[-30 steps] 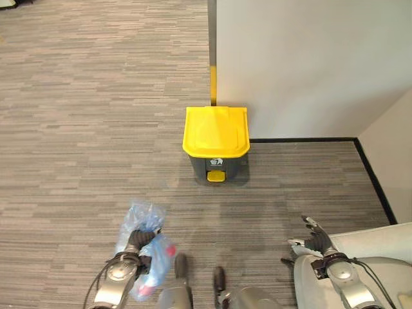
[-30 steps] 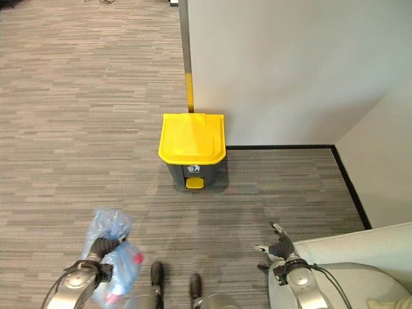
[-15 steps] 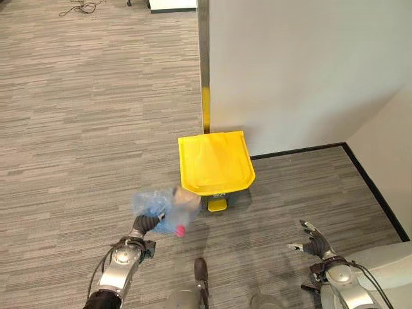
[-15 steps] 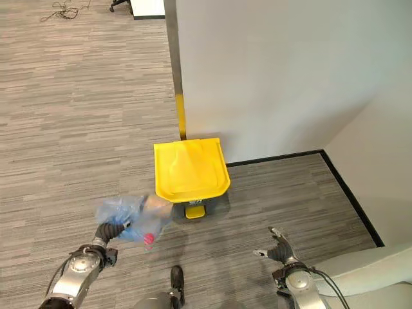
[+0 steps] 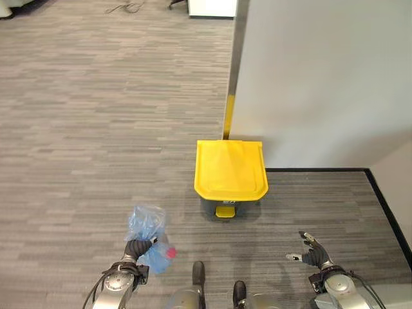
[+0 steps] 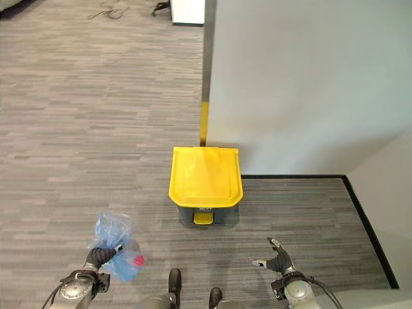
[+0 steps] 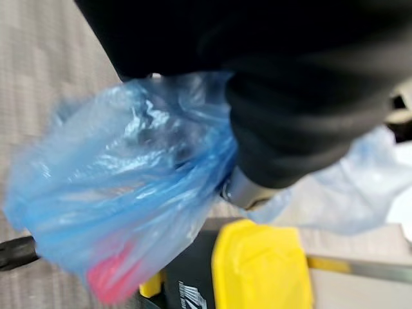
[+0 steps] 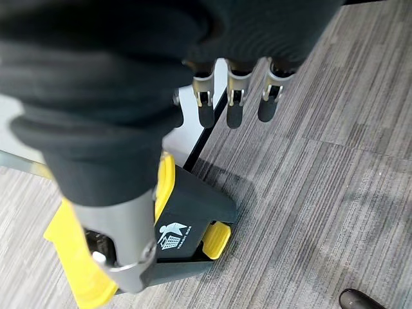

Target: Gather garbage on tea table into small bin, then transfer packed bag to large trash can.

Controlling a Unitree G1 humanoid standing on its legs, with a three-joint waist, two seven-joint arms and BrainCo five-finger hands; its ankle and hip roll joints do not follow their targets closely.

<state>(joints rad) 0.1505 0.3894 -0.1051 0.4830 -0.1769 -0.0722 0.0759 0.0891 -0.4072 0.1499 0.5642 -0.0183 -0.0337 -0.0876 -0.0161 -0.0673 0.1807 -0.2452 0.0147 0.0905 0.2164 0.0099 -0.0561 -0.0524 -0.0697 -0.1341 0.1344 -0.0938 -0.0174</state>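
Observation:
A translucent blue garbage bag (image 5: pixel 149 237) with something red inside hangs from my left hand (image 5: pixel 136 249), low at the left, over the carpet; the fingers are curled round its gathered neck. The left wrist view shows the bag (image 7: pixel 122 187) bunched against the hand's dark cover. Ahead stands the large trash can (image 5: pixel 231 177), dark grey with a closed yellow lid (image 6: pixel 206 175) and a yellow pedal (image 5: pixel 225 211), set against the wall's corner. My right hand (image 5: pixel 313 255) hovers open and empty at the lower right, fingers (image 8: pixel 234 103) straight.
A white wall (image 5: pixel 322 77) with a black skirting runs behind and to the right of the can. Grey striped carpet (image 5: pixel 96 129) stretches to the left and far side. A white object (image 5: pixel 212 6) and loose cables lie at the far end of the floor.
The camera has shifted, so the can now sits lower and further right in view. The bag has swung back from beside the can's lid, still hanging at my left hand.

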